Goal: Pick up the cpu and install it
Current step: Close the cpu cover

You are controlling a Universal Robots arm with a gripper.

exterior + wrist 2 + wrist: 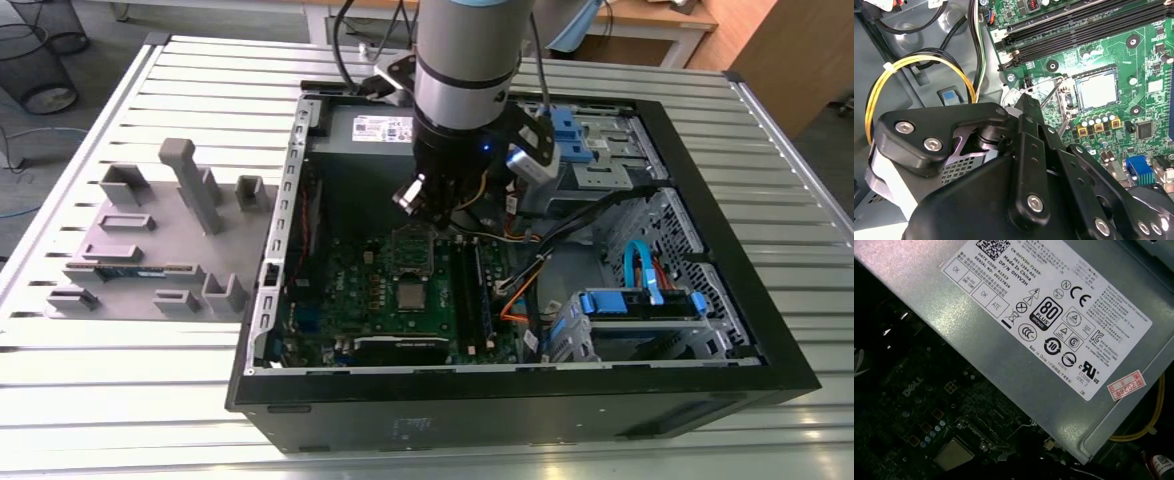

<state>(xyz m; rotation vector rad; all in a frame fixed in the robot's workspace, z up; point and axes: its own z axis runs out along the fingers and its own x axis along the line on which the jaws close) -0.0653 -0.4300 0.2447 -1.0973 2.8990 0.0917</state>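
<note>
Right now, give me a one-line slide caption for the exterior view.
The gripper hangs over the motherboard inside the open computer case; the cpu lies on the board nearby.

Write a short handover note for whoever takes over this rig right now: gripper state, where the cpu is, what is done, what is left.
Gripper: hangs over the motherboard in the open case, between the power supply and the socket. It is apart from the cpu, and it is shut.
Cpu: lies flat in the socket, silver top up.
Done: the cpu is placed in the socket.
Left: a thin lever seems to stand up beside the socket, so locking looks not yet done.
</note>
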